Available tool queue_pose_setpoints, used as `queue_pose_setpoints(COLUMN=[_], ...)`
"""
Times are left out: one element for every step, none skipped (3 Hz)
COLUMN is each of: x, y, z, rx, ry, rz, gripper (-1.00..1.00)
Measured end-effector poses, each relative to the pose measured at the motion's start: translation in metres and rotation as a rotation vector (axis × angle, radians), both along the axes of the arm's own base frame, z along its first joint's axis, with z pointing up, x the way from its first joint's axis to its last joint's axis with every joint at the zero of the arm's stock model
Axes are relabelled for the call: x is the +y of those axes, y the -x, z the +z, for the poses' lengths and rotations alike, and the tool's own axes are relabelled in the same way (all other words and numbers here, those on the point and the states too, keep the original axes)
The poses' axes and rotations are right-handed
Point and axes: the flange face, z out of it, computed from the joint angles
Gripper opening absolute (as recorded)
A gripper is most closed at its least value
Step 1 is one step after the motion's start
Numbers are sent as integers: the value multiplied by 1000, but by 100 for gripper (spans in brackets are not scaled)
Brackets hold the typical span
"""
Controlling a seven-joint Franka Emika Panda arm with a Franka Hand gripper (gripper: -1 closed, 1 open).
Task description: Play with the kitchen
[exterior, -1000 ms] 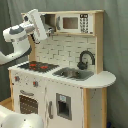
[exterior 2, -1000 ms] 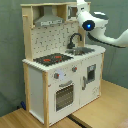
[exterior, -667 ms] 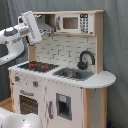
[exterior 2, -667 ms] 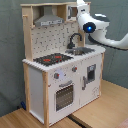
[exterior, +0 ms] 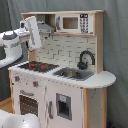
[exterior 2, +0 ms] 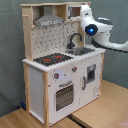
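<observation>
In both exterior views the kitchen (exterior: pixel 65 75) (exterior 2: pixel 62 65) stands on a wooden table (exterior 2: pixel 107 107). The arm's head (exterior: pixel 31 31) (exterior 2: pixel 89 20) hovers beside the grey hood (exterior 2: pixel 49 20) (its fingers are hidden; how they stand cannot be told).

White, light-wood kitchen (exterior: pixel 75 95), red-ringed black hob (exterior 2: pixel 53 59), black faucet (exterior: pixel 85 59).
</observation>
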Motion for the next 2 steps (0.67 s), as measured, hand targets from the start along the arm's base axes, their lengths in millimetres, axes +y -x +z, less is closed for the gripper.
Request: queue_pose_setpoints(x=[-11, -18], y=[10, 14], z=[-17, -35], rx=[33, 79], ry=[-77, -166], rz=[-33, -44], gripper=[100, 100])
